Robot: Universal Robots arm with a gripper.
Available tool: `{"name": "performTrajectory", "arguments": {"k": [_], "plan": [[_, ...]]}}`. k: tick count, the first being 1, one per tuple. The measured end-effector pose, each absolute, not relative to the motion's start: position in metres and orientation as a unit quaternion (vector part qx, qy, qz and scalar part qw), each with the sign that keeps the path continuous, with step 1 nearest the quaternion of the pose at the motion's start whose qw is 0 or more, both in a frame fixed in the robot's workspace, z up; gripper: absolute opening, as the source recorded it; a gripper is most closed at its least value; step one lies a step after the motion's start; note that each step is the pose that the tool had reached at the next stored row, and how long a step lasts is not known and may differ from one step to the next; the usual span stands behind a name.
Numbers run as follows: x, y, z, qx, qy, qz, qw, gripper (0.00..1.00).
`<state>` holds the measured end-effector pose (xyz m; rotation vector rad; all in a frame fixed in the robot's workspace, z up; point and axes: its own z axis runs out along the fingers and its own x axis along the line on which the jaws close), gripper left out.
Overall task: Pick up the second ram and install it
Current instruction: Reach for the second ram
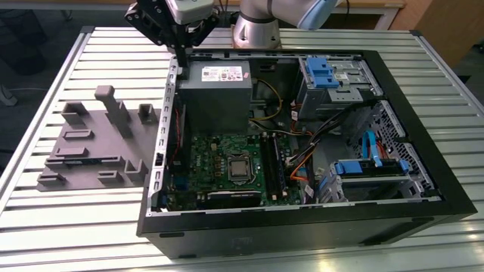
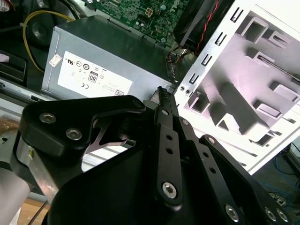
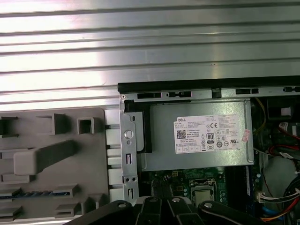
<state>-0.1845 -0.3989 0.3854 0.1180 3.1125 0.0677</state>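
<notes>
- In the exterior view, the black metal gripper (image 1: 180,55) hangs over the far corner of the open black computer case (image 1: 302,232), on the exterior view's left. It is just above the grey box-shaped power supply (image 1: 215,93). Its two fingers come together to one narrow tip, and I see nothing held between them.
- On the ribbed aluminium table (image 1: 60,226), just beside the case on the exterior view's left, lies the grey blocky plastic fixture plate (image 1: 94,148). A thin dark strip stands in one long slot of this plate. It seems to be the long flat memory stick (image 1: 76,162), well apart from the gripper.
- Inside the case I see the green motherboard (image 1: 212,153) with the square silver processor (image 1: 240,168). The long black slot rails (image 1: 271,164) run just beside the processor, on the exterior view's right.
- In the second wrist view, the black fingertips (image 2: 164,96) meet over the metal edge of the case, between the power supply and the fixture plate.
- In the first wrist view, the memory stick (image 3: 40,193) sits on its edge in a slot of the fixture plate. It looks dark with some bluish marks. The power supply shows a white label on its upper face.
</notes>
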Motion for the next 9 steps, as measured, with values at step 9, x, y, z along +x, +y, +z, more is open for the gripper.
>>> {"name": "performTrajectory", "arguments": {"k": [9], "plan": [[-0.1877, -0.3989, 0.3846, 0.038, 0.999, 0.022, 0.013, 0.11]]}}
